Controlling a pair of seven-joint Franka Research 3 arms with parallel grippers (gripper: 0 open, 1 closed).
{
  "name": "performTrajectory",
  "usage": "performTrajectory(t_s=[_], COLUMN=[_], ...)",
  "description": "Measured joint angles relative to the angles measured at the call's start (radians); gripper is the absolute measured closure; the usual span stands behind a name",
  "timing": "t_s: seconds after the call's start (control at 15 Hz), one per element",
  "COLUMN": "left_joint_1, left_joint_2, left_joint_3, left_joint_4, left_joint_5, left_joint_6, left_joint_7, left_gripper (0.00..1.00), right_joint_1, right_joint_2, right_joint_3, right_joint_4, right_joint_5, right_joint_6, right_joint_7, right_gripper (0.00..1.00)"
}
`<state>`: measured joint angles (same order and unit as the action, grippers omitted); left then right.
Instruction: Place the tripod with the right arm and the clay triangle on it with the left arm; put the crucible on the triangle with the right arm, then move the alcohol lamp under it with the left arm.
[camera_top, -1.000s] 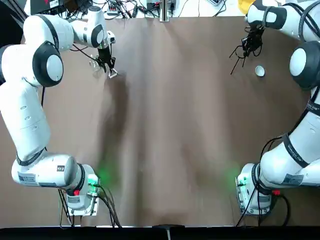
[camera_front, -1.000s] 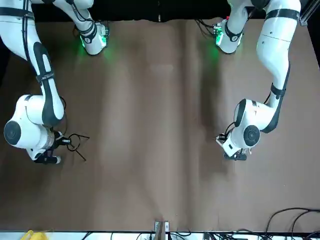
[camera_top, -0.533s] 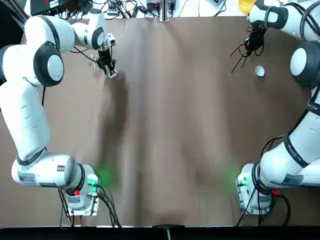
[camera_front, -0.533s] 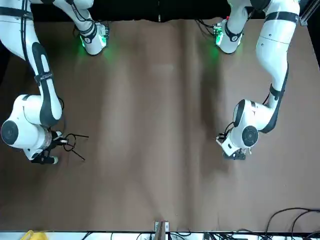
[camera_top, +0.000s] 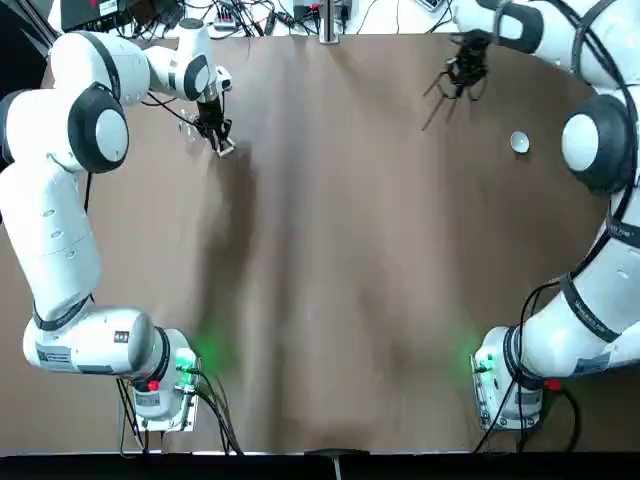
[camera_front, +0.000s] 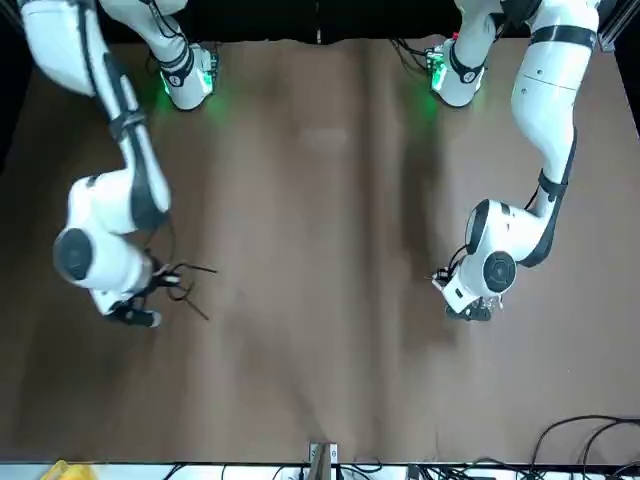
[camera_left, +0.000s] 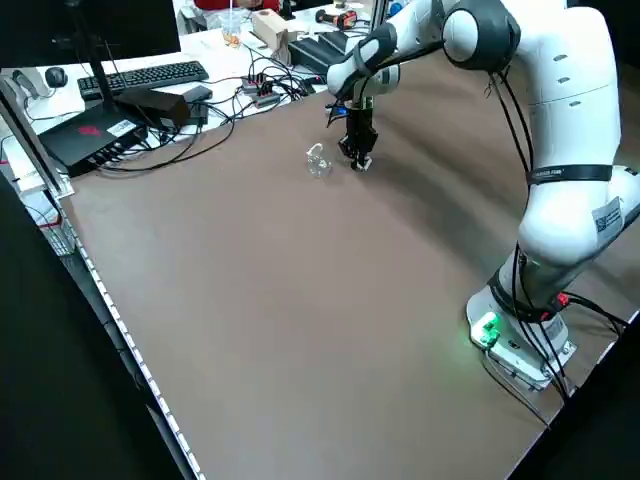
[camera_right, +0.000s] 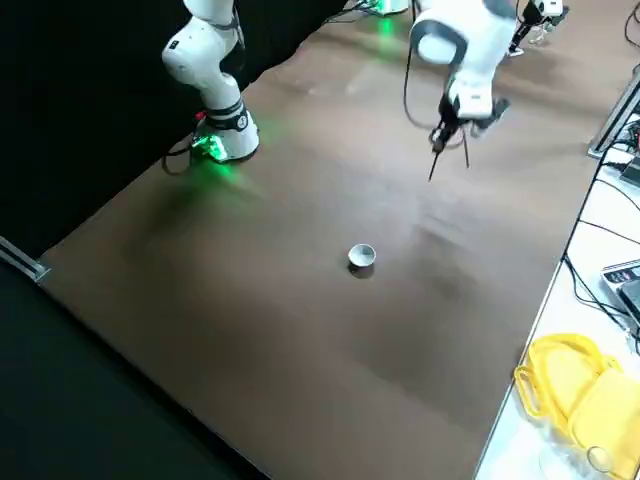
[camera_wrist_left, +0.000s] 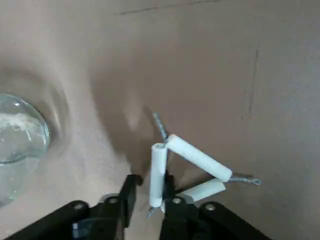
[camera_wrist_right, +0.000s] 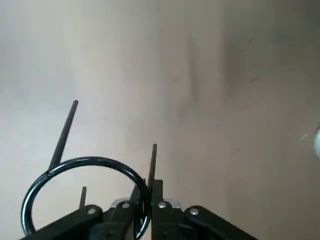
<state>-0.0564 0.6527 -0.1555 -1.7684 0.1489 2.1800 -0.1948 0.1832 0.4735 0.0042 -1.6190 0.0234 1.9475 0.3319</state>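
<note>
My right gripper (camera_top: 464, 68) is shut on the ring of the black wire tripod (camera_top: 447, 82), holding it above the table near the far edge; its legs hang down (camera_right: 447, 143). In the right wrist view the ring (camera_wrist_right: 82, 165) sits between the fingers. The white crucible (camera_top: 519, 142) stands alone on the table to the right of it, also visible from the right side (camera_right: 361, 257). At the far left my left gripper (camera_top: 216, 134) is open around one rod of the white clay triangle (camera_wrist_left: 194, 157), low at the table. The clear glass alcohol lamp (camera_left: 318, 160) stands just beside it.
Cables, a keyboard (camera_left: 150, 76) and boxes crowd the bench beyond the far edge. A yellow object (camera_right: 578, 385) lies off the table's corner near the crucible. The brown table (camera_top: 340, 260) stretches between the two arm bases.
My right arm has carried the tripod along the far edge toward the table's middle, away from the crucible. The left gripper has stayed at the clay triangle, barely moving.
</note>
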Motion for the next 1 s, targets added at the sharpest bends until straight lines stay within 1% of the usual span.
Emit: performTrajectory(t_s=[0.07, 0.13, 0.2, 0.27, 0.4, 0.47, 0.67, 0.87, 1.0], left_joint_1=[0.0, 0.0, 0.0, 0.0, 0.0, 0.0, 0.003, 0.014, 0.014], left_joint_2=[0.002, 0.004, 0.005, 0.005, 0.005, 0.005, 0.001, -0.029, -0.059], left_joint_3=[0.0, 0.0, -0.001, -0.002, -0.002, -0.002, -0.002, -0.021, -0.03], left_joint_4=[0.0, 0.0, 0.0, 0.0, 0.0, 0.002, 0.02, 0.035, 0.038], left_joint_5=[0.0, 0.0, 0.0, 0.0, 0.0, 0.0, 0.0, 0.0, -0.002], left_joint_6=[0.002, 0.005, 0.006, 0.006, 0.006, 0.007, 0.015, 0.009, -0.011], left_joint_7=[-0.002, -0.007, -0.013, -0.021, -0.036, -0.044, -0.051, -0.079, -0.101], left_gripper=[0.72, 0.76, 0.86, 0.87, 0.87, 0.87, 0.87, 0.87, 0.87], right_joint_1=[0.054, 0.107, 0.159, 0.206, 0.287, 0.359, 0.459, 0.539, 0.567], right_joint_2=[-0.003, -0.004, -0.003, -0.003, -0.001, 0.002, 0.038, 0.117, 0.162], right_joint_3=[0.002, 0.003, 0.003, 0.003, 0.002, 0.002, 0.002, -0.001, -0.005], right_joint_4=[0.011, 0.017, 0.018, 0.018, 0.019, 0.026, 0.034, 0.096, 0.152], right_joint_5=[0.0, 0.0, 0.001, 0.002, 0.035, 0.074, 0.081, 0.079, 0.055], right_joint_6=[-0.014, -0.016, -0.016, -0.015, -0.006, 0.037, 0.146, 0.19, 0.208], right_joint_7=[0.093, 0.182, 0.262, 0.329, 0.422, 0.495, 0.599, 0.644, 0.646], right_gripper=[0.91, 0.91, 0.91, 0.91, 0.91, 0.91, 0.91, 0.91, 0.91])
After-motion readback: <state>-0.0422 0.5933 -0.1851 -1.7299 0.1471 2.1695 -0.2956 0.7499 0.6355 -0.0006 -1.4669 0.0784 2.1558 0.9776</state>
